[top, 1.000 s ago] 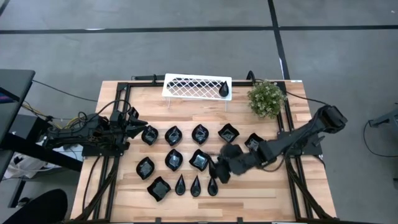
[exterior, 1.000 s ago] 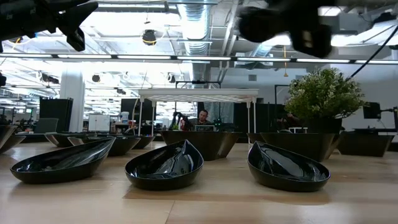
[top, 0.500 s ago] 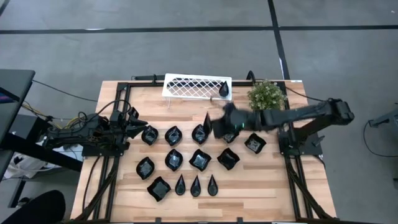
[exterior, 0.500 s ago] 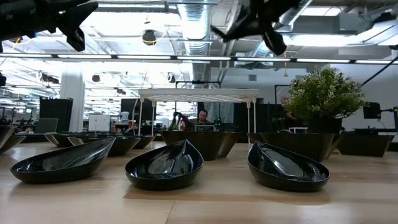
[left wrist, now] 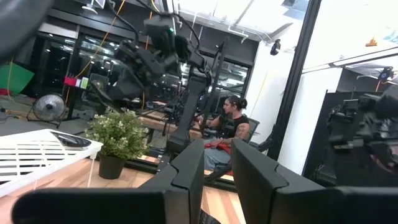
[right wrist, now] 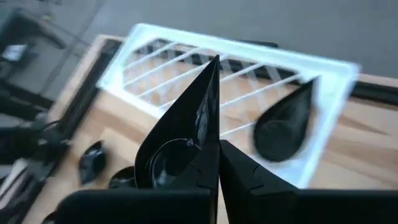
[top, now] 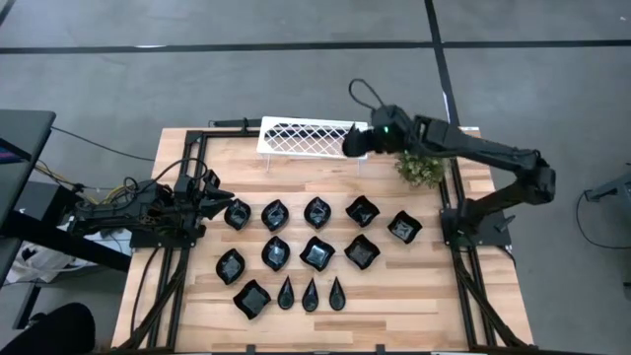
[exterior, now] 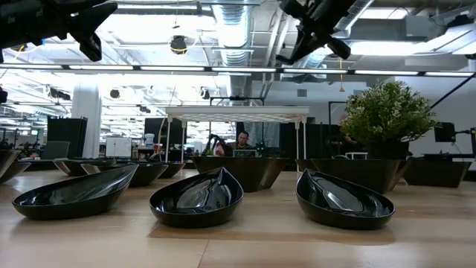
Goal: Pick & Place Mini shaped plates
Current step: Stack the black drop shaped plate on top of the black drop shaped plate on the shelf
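High view: I am carrying one teardrop plate toward the white rack [top: 311,136] at the far edge of the table [top: 424,296]. The right gripper [top: 357,141] is hovering over the rack's right end, right where a teardrop plate already on the rack [right wrist: 283,127] is lying. To do this well, I judge I should be coming down beside that plate, not on it, and lowering the carried piece flat before letting go. The other mini shaped plates [top: 316,252] are sitting in rows mid-table, well apart from the rack. The left gripper [top: 215,193] is waiting at the left side, just beside the nearest plate in the back row.

Low view: the right gripper [exterior: 316,26] is hanging high above the table, so there is plenty of descent left. Three teardrop plates [exterior: 197,197] are filling the foreground.

Left wrist view: the left gripper's fingers [left wrist: 186,180] are standing slightly parted with nothing between them.

Right wrist view: the right gripper's fingers [right wrist: 245,174] are clenched on the rim of the carried teardrop plate [right wrist: 183,134], which is standing up on edge with its point toward the rack. The plant [top: 422,163] is close beside my arm, so I am watching that clearance.
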Tool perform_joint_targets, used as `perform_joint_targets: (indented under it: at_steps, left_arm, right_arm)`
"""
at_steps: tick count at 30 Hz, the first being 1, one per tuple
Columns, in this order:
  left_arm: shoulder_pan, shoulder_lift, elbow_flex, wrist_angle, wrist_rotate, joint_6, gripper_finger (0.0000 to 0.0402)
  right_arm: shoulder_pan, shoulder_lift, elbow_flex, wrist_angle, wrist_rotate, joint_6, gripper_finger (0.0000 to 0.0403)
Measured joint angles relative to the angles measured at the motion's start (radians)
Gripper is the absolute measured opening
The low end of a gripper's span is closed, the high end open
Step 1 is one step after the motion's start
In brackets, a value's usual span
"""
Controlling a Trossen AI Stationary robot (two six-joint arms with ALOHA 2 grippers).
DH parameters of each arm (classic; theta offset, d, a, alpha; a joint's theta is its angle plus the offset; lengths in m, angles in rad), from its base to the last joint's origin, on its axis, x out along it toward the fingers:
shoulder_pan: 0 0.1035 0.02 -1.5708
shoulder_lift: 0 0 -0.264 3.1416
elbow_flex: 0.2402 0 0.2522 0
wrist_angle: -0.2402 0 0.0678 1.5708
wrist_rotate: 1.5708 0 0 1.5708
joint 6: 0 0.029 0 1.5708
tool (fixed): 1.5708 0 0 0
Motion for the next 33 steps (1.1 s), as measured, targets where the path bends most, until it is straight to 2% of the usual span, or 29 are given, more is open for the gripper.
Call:
perform_joint_targets:
  at_steps: [7,11,17,25,33]
  left_arm:
    - [0.000,0.000,0.000,0.000,0.000,0.000,0.0082]
    - [0.000,0.000,0.000,0.000,0.000,0.000,0.0082]
    - [0.000,0.000,0.000,0.000,0.000,0.000,0.0082]
    - [0.000,0.000,0.000,0.000,0.000,0.000,0.0082]
    - [0.000,0.000,0.000,0.000,0.000,0.000,0.0082]
  right_arm:
    - [-0.105,0.133,0.196,-0.221,-0.052,0.000,0.0000]
    - [-0.137,0.200,0.255,-0.267,-0.069,-0.011,0.0000]
    - [-0.173,0.260,0.271,-0.271,-0.158,-0.035,0.0000]
    - [-0.205,0.255,0.272,-0.321,-0.157,-0.009,0.0000]
    - [-0.186,0.264,0.254,-0.344,-0.155,0.007,0.0000]
